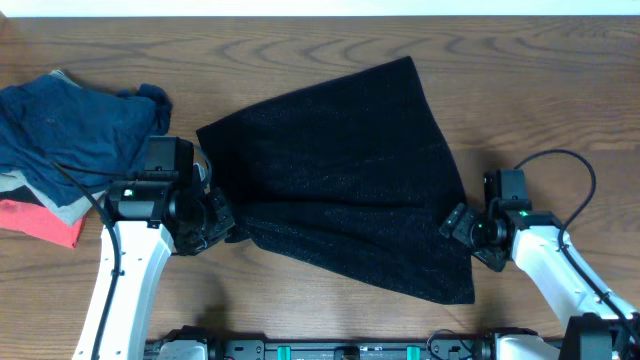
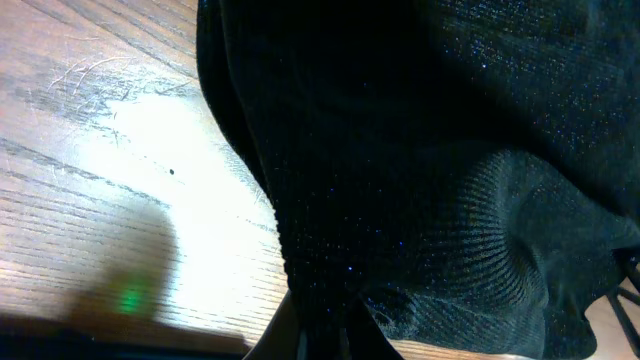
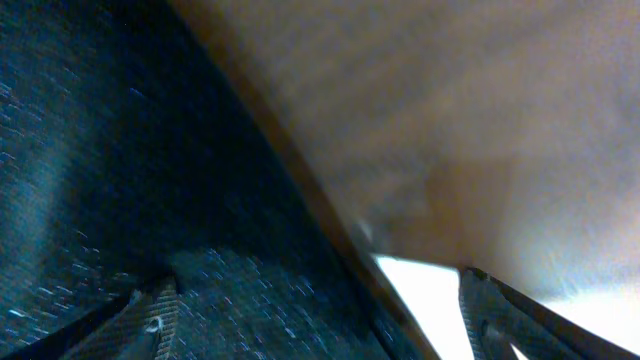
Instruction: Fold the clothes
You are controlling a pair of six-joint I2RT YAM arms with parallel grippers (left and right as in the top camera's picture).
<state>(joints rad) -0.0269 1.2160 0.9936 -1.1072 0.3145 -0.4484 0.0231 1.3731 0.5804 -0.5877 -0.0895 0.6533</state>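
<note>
So the black garment (image 1: 340, 190) is spread mostly flat on the table (image 1: 300, 50), with one arm parked at each side edge. My guess is they're grabbing opposite edges to carry one half over the other for a first fold. The right gripper (image 3: 315, 290) is spread wide. In its wrist view both fingers (image 3: 150, 315) show at the bottom corners, and the cloth's edge runs diagonally through the gap between them: fabric under one finger, bare wood toward the other. It's straddling the hem and hasn't bitten down yet. The left gripper (image 1: 218, 222) is trickier. From overhead its tips sit right on the garment's left edge, and in its wrist view the knit bunches down toward the fingers, which hints at a pinch. The fingers are nearly black-on-black at the bottom of the frame, but it's clamped shut. The right wrist shot is blurry too. A pile of other clothes (image 1: 70, 140) sits behind the left fingers, well away, partly cut off by the frame edge.
</note>
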